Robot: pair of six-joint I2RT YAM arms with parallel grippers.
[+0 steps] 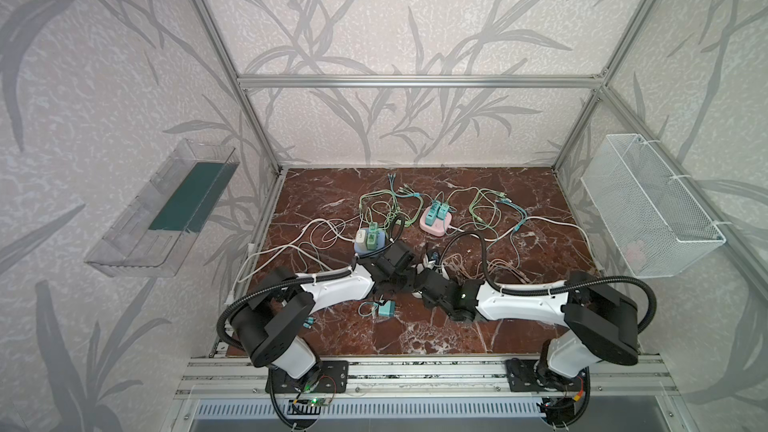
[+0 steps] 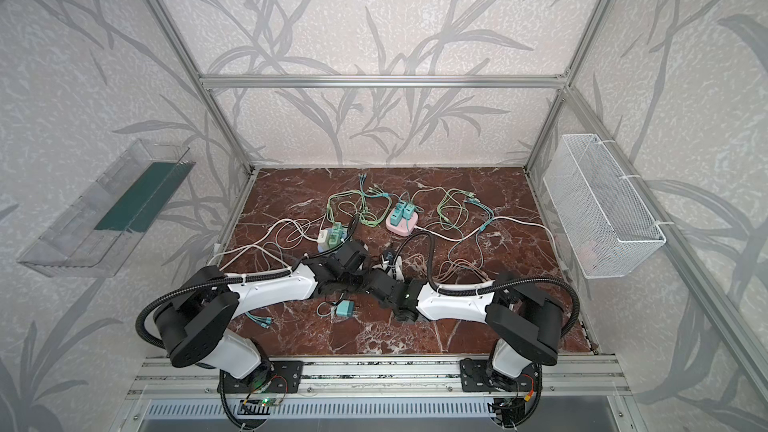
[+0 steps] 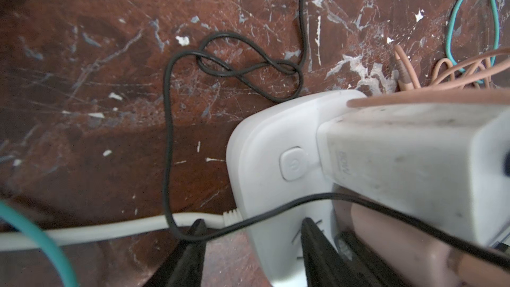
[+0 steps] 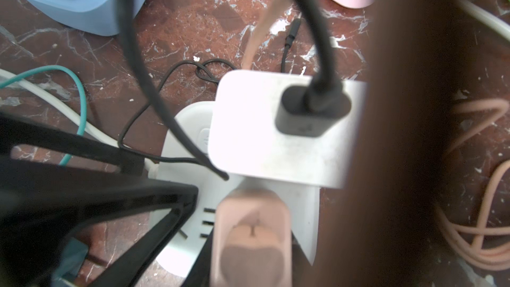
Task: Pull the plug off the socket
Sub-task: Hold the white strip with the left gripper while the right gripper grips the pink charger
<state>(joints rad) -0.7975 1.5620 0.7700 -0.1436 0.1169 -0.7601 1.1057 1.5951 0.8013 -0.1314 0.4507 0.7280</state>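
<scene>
Pink plug (image 4: pixel 251 233) fills the near foreground of the right wrist view, standing on the white socket (image 3: pixel 265 133) beside three slots. Prongs hidden, so cannot tell if it is fully seated.

Right gripper (image 1: pixel 428 274): closed on the pink plug; its fingers are mostly hidden by the plug body.

Left gripper (image 3: pixel 252 225): jaws apart, straddling the socket's edge. One finger is over the top face. The other is off the side, above the white cord (image 3: pixel 110 230) where it leaves the socket.

Charger (image 4: pixel 248 133), white, stands on the same socket just beside the pink plug. A black cable (image 3: pixel 168 133) runs from it in loops over the table (image 3: pixel 82 78).

Both top views: socket near the table middle, under the meeting grippers. Loose teal plug (image 1: pixel 388 308) lies in front of them.
</scene>
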